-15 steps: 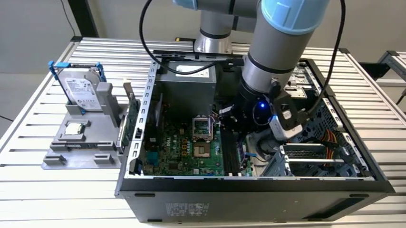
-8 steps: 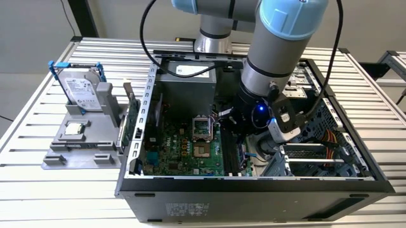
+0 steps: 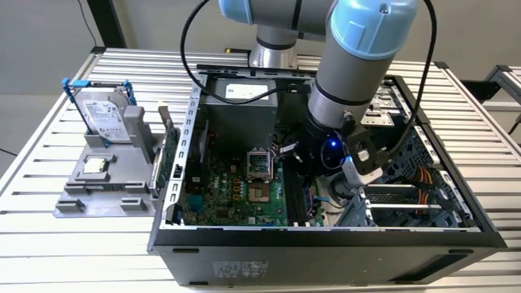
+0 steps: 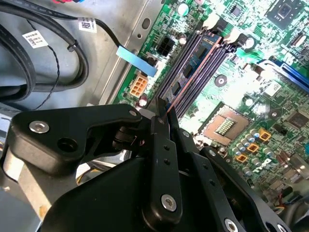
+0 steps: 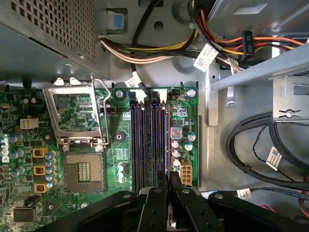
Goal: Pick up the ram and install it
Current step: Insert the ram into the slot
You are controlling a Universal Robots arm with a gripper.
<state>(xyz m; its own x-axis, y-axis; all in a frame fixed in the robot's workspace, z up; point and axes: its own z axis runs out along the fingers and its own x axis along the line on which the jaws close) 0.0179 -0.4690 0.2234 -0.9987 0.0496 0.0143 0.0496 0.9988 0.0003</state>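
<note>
A robotics lab: an opened computer case (image 3: 326, 238) on a slatted aluminium tabletop (image 3: 73, 256), beside a parts fixture (image 3: 102, 189).

In the exterior view the arm (image 3: 358, 79) covers the computer case's (image 3: 326, 235) middle, hiding only part of the motherboard's (image 3: 236, 189) slots behind it. In the first wrist view the ram (image 4: 166, 107) shows only a thin edge, in the second its face with black chips — seated or not, unclear. The tabletop (image 3: 49, 256) runs off frame.

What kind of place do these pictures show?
Probably a robot test bench for computer assembly: an open black desktop computer case sits on a ribbed aluminium table, with a grey parts fixture holding a silver hard drive.
</note>
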